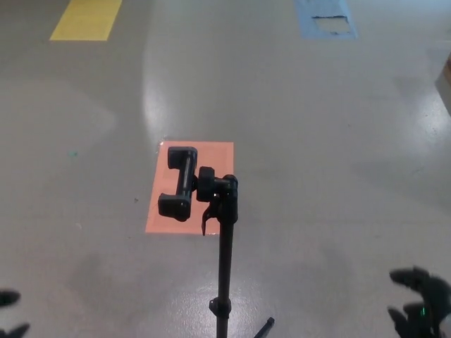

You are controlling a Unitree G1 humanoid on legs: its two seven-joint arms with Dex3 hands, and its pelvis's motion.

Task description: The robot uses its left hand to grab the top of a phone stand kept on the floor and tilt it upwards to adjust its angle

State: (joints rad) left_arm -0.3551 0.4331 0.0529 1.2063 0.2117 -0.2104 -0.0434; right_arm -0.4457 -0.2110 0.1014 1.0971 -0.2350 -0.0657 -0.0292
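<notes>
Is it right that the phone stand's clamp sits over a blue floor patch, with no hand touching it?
Not quite. In the head view the phone stand's clamp sits over an orange floor patch; the blue patch lies far off at the top. No hand touches it.

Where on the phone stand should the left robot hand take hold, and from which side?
Probably the clamp on top of the phone stand. It sticks out to the left of the pole, above the orange floor patch, so the left robot hand could come from the left unobstructed.
</notes>
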